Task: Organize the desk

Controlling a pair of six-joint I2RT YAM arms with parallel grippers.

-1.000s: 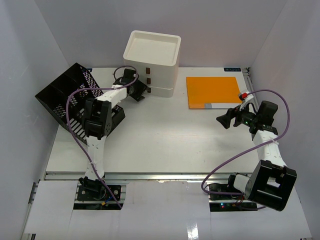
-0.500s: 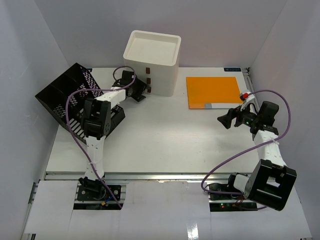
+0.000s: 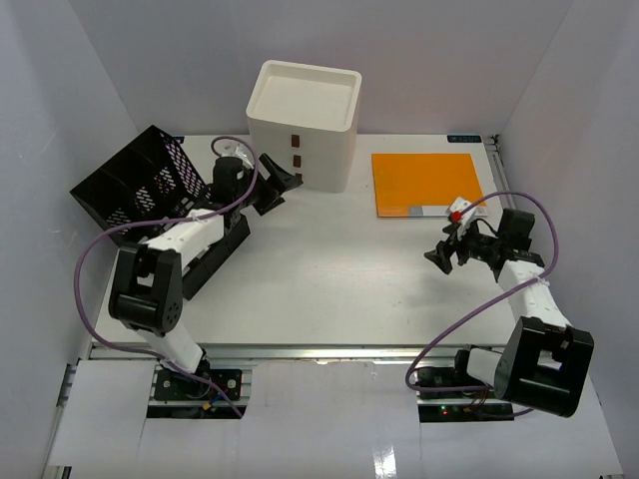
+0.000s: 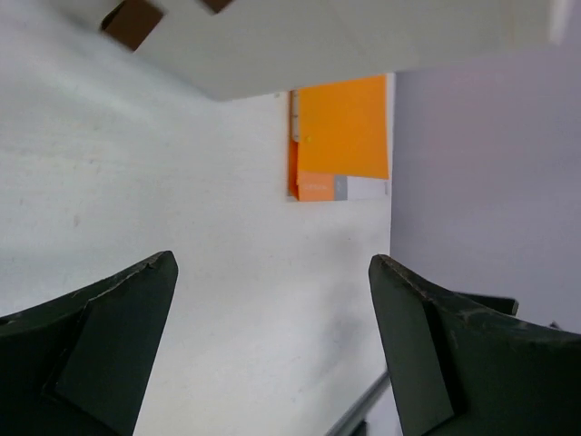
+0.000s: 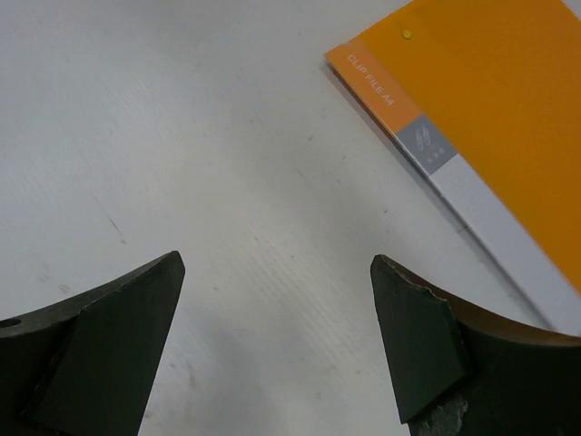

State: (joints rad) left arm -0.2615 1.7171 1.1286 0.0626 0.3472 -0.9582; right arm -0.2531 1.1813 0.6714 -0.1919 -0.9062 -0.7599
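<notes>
The desk (image 3: pixel 329 259) is a white tabletop with a metal rail (image 3: pixel 329 351) along its front edge. My left gripper (image 3: pixel 272 188) is open and empty, just left of the white three-drawer box (image 3: pixel 303 125), not touching it. In the left wrist view the gripper (image 4: pixel 272 263) frames bare desk, with the box's drawer front above. My right gripper (image 3: pixel 443 249) is open and empty, just in front of the orange clip file (image 3: pixel 427 182) that lies flat at the back right. In the right wrist view the gripper (image 5: pixel 277 263) hangs over bare desk beside the file's corner (image 5: pixel 499 82).
A black mesh file rack (image 3: pixel 140 190) stands tilted at the back left, beside my left arm. The box's drawers with brown handles (image 3: pixel 296 158) look shut. White walls enclose the desk on three sides. The orange file also shows in the left wrist view (image 4: pixel 340 127).
The box's bottom drawer stood slightly out one second ago and is now flush. My left arm has folded down to the left, gripper raised. My right gripper has moved only slightly, near the file.
</notes>
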